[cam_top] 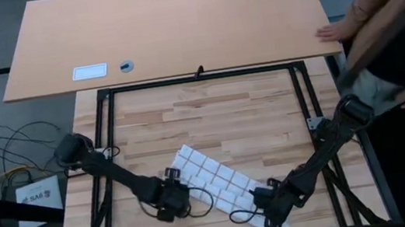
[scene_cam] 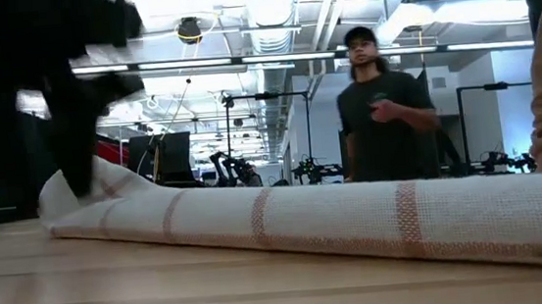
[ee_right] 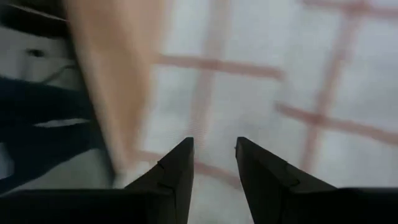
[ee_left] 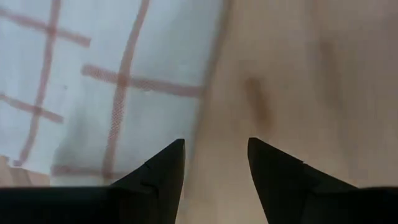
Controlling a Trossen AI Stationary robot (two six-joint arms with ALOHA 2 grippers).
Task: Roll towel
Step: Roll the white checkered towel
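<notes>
The white towel (cam_top: pixel 215 181) with reddish-brown grid lines lies on the wooden table as a long narrow band, running slantwise from mid-table toward the near right. In the low view the towel (scene_cam: pixel 336 215) is a low flat band whose far left end rises a little beside a dark arm. My left gripper (cam_top: pixel 176 198) points down beside the band's left long edge. Its fingers stand open (ee_left: pixel 216 146) over bare wood, with the towel's edge (ee_left: pixel 186 93) just beside one fingertip. My right gripper (cam_top: pixel 272 214) hangs over the band's near right end, its fingers a little apart (ee_right: pixel 214 144) above the cloth (ee_right: pixel 280 81).
A black frame (cam_top: pixel 198 79) borders the work area. Beyond it a second tabletop holds a white card (cam_top: pixel 89 71) and a small round thing (cam_top: pixel 126 65). A person stands at the far right with a hand (cam_top: pixel 329 32) on that tabletop. Another person (scene_cam: pixel 380 103) stands in the room behind.
</notes>
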